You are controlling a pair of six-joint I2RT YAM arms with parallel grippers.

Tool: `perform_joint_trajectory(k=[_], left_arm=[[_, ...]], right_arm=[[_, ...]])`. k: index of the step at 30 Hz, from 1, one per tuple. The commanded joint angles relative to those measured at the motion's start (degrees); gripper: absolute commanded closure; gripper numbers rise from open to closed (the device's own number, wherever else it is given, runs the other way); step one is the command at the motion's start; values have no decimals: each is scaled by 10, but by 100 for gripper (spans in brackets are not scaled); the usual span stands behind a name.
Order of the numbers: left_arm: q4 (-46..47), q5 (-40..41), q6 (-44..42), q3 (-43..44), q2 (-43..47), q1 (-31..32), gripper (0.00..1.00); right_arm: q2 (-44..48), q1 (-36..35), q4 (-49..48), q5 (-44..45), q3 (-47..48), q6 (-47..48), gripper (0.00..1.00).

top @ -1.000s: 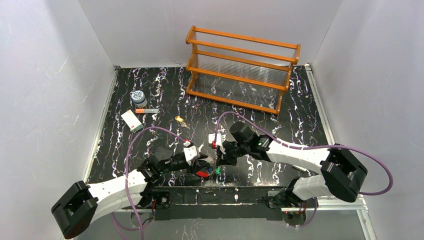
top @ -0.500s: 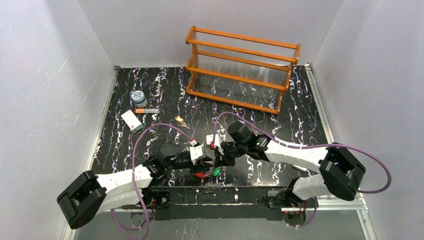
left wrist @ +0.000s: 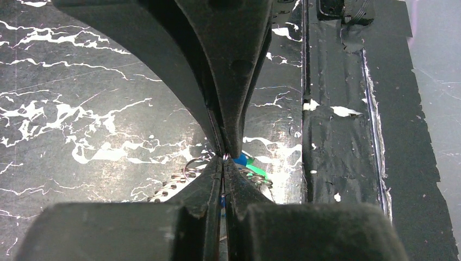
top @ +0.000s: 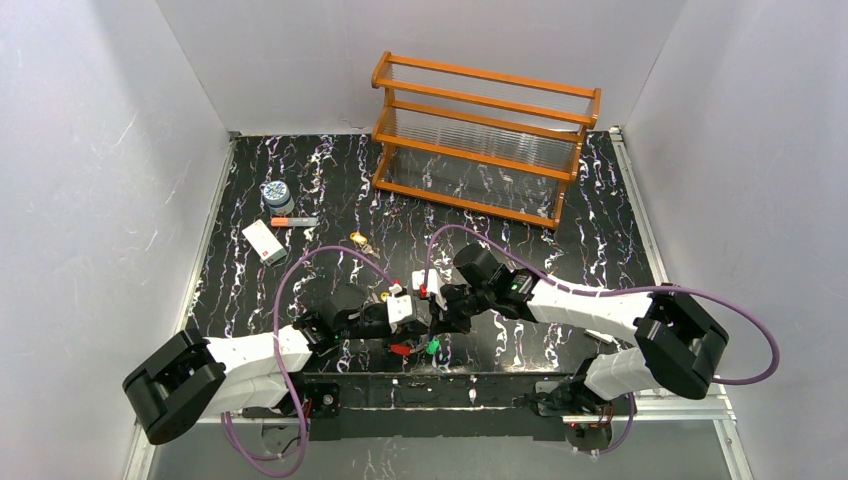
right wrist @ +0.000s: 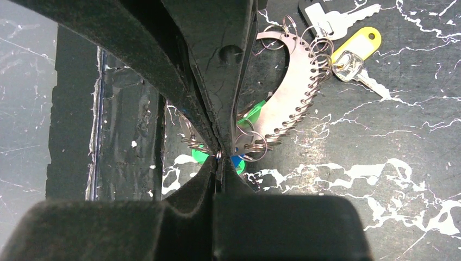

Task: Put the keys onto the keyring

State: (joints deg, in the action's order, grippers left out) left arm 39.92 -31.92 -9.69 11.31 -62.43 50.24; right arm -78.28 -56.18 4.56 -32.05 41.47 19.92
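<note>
Now, left pincer (left wrist: 224, 161): clenched on a thin wire of the keyring (right wrist: 291, 87), by the counter's (top: 560, 250) near edge.
Right pincer (right wrist: 218, 157): clenched, seemingly on the same wire.
Keys (right wrist: 359, 46): lying beside the keyring.
Risk: opposing pulls could bend the wire or let it slip.
Change: left pincer was parted and farther left; it is now shut and closer.

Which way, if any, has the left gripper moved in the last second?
Yes. The left gripper shifted right in the top view, further from the card, closer to the right gripper.
</note>
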Motion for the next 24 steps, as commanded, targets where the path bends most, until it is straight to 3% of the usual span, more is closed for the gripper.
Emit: perform_joint_trajectory(k=[1,5,9,20,24], left_arm=[[4,2,-12,15,0,6,98],[3,6,-9,13,1,8,86],[3,2,-11,13,8,11,84],[-2,9,-15,10,10,13,100],[-4,33,-2,7,24,14,100]], right_arm=[[21,-4,-40,-10,10,7,99],[25,-4,-41,-10,11,6,99],[17,-4,-41,-14,19,6,99],[22,-4,-56,-10,20,4,97],[44,-2,-101,19,-2,-21,56]])
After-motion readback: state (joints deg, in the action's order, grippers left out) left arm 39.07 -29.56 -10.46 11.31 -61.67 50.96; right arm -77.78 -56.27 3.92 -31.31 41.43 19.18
